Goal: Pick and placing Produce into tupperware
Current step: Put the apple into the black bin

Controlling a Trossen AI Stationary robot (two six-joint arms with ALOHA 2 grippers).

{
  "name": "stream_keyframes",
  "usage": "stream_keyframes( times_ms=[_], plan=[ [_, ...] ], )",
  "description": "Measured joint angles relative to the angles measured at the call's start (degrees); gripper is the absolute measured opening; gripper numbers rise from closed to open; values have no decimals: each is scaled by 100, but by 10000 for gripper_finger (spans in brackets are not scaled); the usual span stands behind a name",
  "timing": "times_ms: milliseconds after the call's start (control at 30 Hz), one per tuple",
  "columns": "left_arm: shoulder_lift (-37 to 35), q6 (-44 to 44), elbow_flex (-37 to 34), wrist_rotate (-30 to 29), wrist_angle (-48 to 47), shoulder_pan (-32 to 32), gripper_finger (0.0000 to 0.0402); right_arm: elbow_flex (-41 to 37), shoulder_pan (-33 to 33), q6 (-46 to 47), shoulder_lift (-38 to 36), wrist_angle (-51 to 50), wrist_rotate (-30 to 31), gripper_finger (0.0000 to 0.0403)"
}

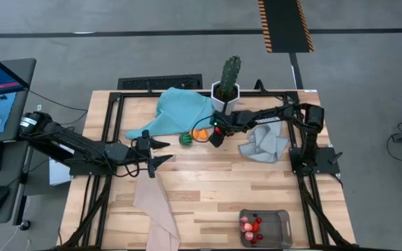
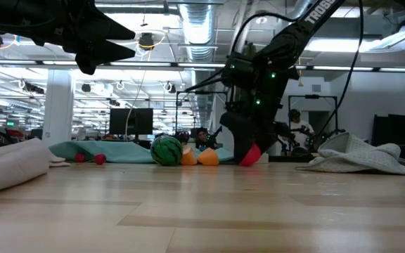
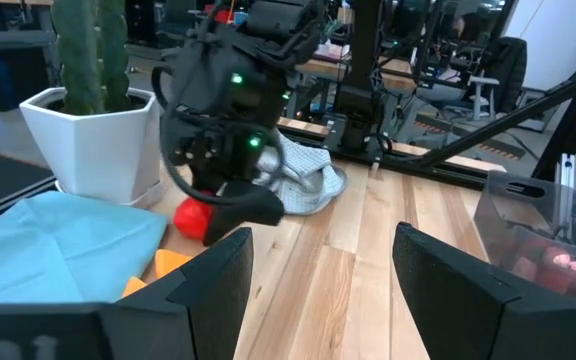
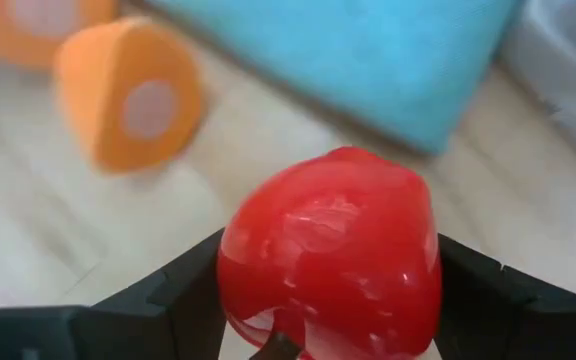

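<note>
Near the counter's (image 1: 208,188) far middle, we see the right pincer (image 1: 216,138) closed around a red toy fruit (image 4: 330,255).

From above, that fruit is mostly hidden under the pincer; we make out the green striped ball (image 1: 185,139) and an orange piece (image 1: 199,134) beside the teal cloth (image 1: 180,110), and the tupperware (image 1: 264,228) at the near edge, its long axis across the counter, holding red and pink produce. At counter height the fruit shows as a red tip touching the wood, the tub out of frame. Left wrist view: the left pincer (image 3: 318,275) hangs wide and empty, cactus top cut off. Right wrist view: both fingers (image 4: 183,285) press the fruit's sides; its shape is hard to read.
</note>
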Motion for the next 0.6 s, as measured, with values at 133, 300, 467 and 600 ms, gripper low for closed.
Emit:
stream_keyframes(
  times_ms=[133,300,467,600],
  plan=[
    [0,-1,0,0,0,0,230,0,315,113,-53,-182,-17,290],
    [0,-1,0,0,-9,-1,230,-11,762,438,-335,-765,-33,301],
    [2,-1,0,0,-15,1,230,-4,1396,844,-861,-1204,15,293],
    [2,-6,0,0,-17,-1,230,-4,2035,1401,-1395,-1571,9,297]
  ],
)
